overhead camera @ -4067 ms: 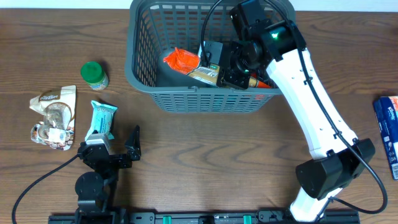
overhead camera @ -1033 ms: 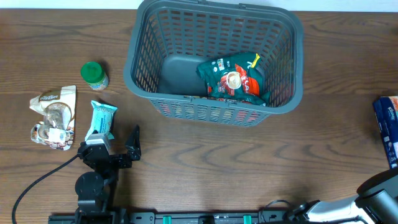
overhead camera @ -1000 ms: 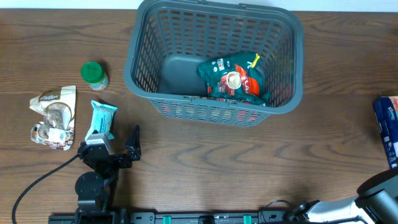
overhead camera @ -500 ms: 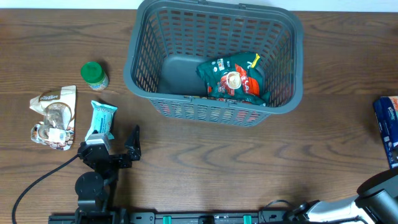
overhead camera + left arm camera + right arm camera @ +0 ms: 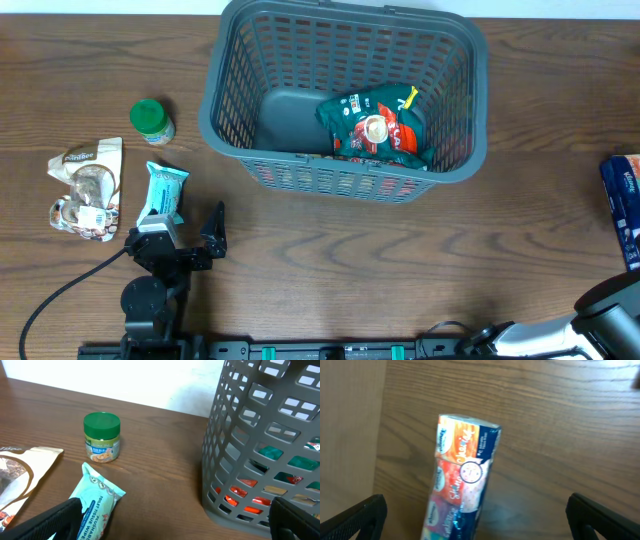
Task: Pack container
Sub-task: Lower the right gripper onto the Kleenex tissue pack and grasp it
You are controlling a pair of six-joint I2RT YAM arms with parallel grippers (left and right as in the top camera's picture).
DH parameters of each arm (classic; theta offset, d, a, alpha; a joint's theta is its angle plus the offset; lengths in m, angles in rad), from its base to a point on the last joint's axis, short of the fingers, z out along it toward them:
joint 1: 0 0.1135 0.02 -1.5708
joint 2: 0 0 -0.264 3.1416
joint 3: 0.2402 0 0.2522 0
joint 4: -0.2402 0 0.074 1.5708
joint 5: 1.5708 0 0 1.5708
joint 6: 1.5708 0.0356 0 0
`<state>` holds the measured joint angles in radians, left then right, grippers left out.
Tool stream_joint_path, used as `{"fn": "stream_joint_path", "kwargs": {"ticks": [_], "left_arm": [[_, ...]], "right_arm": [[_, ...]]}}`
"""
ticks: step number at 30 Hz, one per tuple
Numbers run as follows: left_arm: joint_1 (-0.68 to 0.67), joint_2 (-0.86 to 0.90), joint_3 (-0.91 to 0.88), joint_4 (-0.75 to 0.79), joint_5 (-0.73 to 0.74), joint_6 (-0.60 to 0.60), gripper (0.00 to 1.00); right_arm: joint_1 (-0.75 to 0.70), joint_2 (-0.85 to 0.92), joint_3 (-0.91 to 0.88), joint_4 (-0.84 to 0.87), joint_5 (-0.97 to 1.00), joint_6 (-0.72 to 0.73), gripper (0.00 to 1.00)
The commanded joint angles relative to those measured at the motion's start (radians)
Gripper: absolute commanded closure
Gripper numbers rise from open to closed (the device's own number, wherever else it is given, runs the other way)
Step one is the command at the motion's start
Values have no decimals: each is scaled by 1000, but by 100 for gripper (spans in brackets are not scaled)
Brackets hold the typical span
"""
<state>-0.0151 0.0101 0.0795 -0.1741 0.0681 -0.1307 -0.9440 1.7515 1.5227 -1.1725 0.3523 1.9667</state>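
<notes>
The container (image 5: 212, 95) is a dark grey slotted basket at the back middle of the table, and its wall (image 5: 250, 460) fills the right of the left wrist view. A green snack packet (image 5: 375, 125) lies inside it, with orange wrapping (image 5: 240, 492) showing through the slots. My left gripper (image 5: 187, 235) (image 5: 170, 532) rests open near the front left, nothing between its fingers. My right gripper (image 5: 477, 527) hangs open above a blue-and-orange tissue pack (image 5: 462, 480) (image 5: 622, 205) at the table's right edge. Only part of the right arm (image 5: 610, 300) shows in the overhead view.
A teal wipes packet (image 5: 163, 192) (image 5: 95, 505) lies just ahead of the left gripper. A green-lidded jar (image 5: 152, 120) (image 5: 101, 437) stands behind it, left of the basket. A crumpled brown-and-white pouch (image 5: 88, 185) (image 5: 20, 470) lies at the far left.
Four seconds ago the right arm was reaching into the basket; it has since pulled back to the front right, and the green packet lies inside. Only the right arm has moved in the last second.
</notes>
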Motion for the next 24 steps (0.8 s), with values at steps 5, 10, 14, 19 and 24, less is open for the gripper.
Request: {"fn": "stream_joint_path", "kwargs": {"ticks": [5, 10, 14, 19, 24], "left_arm": [[3, -6, -25, -6, 0, 5, 1], [3, -6, -25, -6, 0, 5, 1], [3, -6, -25, -6, 0, 5, 1], [3, -6, -25, -6, 0, 5, 1], [3, -6, -25, -6, 0, 5, 1]], "right_arm": [[-4, 79, -1, 55, -11, 45, 1], [-4, 166, 0, 99, -41, 45, 1], [-4, 228, 0, 137, -44, 45, 1], [-4, 288, 0, 187, -44, 42, 1], [-4, 336, 0, 197, 2, 33, 1]]}}
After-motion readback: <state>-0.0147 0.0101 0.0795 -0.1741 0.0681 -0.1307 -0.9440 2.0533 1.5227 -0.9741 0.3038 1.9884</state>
